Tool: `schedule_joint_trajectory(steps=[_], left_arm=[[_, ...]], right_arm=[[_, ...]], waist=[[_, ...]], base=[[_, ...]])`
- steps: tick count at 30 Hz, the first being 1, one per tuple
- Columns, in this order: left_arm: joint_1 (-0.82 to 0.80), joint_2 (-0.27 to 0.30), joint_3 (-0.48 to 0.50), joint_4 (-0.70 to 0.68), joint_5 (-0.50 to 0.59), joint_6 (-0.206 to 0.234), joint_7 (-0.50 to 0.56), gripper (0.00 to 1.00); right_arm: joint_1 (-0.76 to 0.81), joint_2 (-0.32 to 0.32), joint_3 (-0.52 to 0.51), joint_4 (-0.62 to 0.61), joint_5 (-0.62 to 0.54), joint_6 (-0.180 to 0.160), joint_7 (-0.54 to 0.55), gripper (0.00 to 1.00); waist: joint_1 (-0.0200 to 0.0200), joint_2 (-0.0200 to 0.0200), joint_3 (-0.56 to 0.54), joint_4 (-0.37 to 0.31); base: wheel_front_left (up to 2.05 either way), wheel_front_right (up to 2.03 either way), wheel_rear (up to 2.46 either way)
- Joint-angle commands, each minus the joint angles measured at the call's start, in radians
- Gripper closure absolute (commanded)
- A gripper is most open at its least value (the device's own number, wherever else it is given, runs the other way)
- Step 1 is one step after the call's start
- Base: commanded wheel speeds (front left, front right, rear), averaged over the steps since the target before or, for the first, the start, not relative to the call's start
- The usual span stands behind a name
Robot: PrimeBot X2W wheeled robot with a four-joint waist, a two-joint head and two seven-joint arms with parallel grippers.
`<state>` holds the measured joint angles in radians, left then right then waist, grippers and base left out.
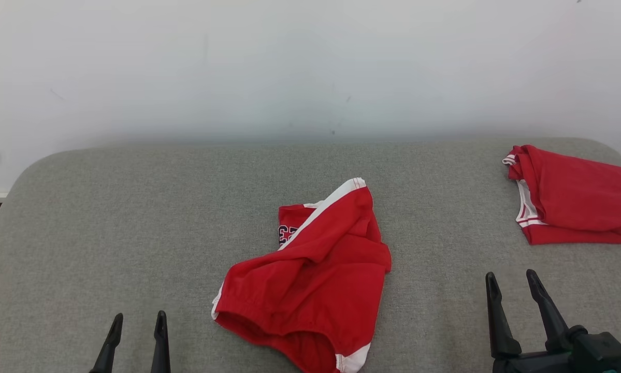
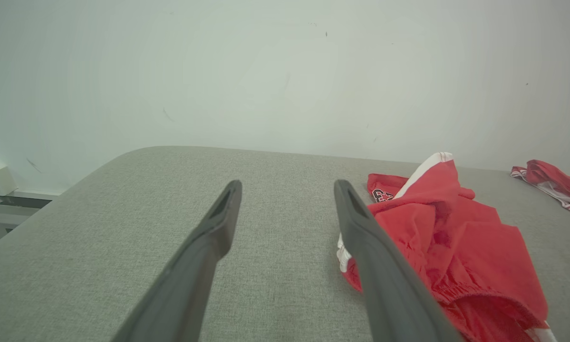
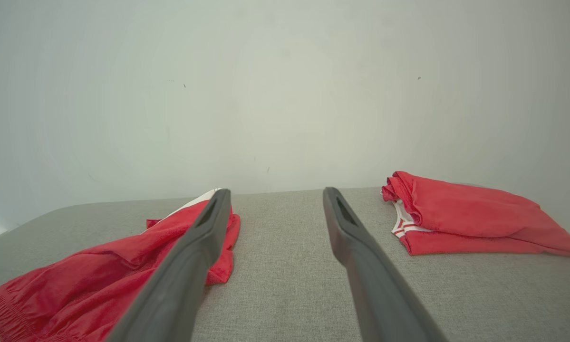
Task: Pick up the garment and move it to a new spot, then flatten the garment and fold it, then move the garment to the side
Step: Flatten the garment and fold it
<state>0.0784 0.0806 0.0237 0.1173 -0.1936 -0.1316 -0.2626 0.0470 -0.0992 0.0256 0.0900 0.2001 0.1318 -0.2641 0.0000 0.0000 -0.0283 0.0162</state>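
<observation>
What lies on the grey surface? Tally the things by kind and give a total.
Crumpled red garment: 1
Folded red garment: 1
Total: 2

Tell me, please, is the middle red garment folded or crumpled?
Crumpled: the red white-trimmed fabric garment lies bunched in uneven ridges on the grey cushioned surface.

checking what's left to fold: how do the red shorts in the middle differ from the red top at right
The red shorts lie crumpled; the red top is folded flat. The shorts sit mid-surface, the top at the far right edge. Both are red with white trim.
</observation>
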Motion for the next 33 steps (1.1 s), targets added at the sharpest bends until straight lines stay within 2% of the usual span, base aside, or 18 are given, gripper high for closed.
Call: schedule_joint_trajectory(steps=[1, 4, 7, 14, 24, 33], left_arm=[[0.007, 0.003, 0.001, -0.005, 0.003, 0.002, -0.003, 0.0], [0.013, 0.003, -0.021, -0.003, -0.002, 0.002, -0.003, 0.0], [0.013, 0.009, -0.087, 0.013, -0.008, 0.002, -0.003, 0.0], [-0.042, 0.042, -0.339, 0.1, -0.047, 0.002, -0.003, 0.0], [-0.196, 0.066, -0.652, 0.267, -0.114, 0.002, -0.003, 0.0], [-0.307, 0.064, -0.731, 0.42, -0.172, 0.002, -0.003, 0.0]], right_arm=[[0.018, 0.006, -0.003, -0.002, -0.007, -0.003, 0.0, 0.0], [0.015, 0.008, -0.002, 0.0, -0.01, -0.003, 0.0, 0.0], [0.01, 0.009, 0.002, 0.004, -0.01, -0.003, 0.0, 0.0], [-0.011, 0.002, 0.026, 0.02, -0.008, -0.003, 0.0, 0.0], [-0.054, -0.006, 0.055, 0.034, -0.001, -0.003, 0.0, 0.0], [-0.083, 0.007, 0.056, 0.037, -0.001, -0.003, 0.0, 0.0]], waist=[[0.0, 0.0, -0.001, 0.001], [0.0, 0.0, -0.001, 0.001], [0.0, 0.0, 0.002, 0.001], [0.0, 0.0, 0.022, -0.02], [0.0, 0.0, 0.087, -0.09], [0.0, 0.0, 0.133, -0.144]], base=[[0.0, 0.0, 0.0], [0.0, 0.0, 0.0], [0.0, 0.0, 0.0], [0.0, 0.0, 0.0], [0.0, 0.0, 0.0], [0.0, 0.0, 0.0]])
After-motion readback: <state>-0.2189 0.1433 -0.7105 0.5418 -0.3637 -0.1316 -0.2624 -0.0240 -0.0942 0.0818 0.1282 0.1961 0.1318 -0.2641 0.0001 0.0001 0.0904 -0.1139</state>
